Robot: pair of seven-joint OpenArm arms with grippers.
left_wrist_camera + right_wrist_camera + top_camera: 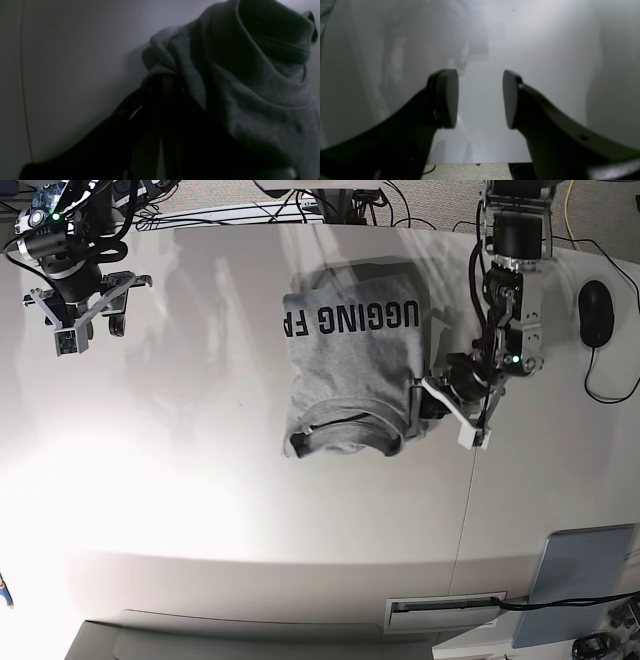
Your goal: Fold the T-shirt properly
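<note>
The grey T-shirt (350, 370) lies partly folded mid-table, its black block lettering (355, 320) facing up near the far edge and the collar (340, 423) toward the near edge. At the shirt's right side, my left gripper (418, 395) is shut on a bunched fold of the fabric. In the left wrist view, the grey cloth (262, 112) rises in folds over the dark left gripper (162, 77), which pinches it. My right gripper (90, 320) hovers far to the left, away from the shirt. In the right wrist view, the right gripper (480, 98) stands open with only white table between its pads.
A black mouse (596, 314) lies right of the left arm. Cables run along the table's far edge (400, 220). A seam (465, 510) crosses the white tabletop, and a grey flat panel (580, 575) sits at the near right corner.
</note>
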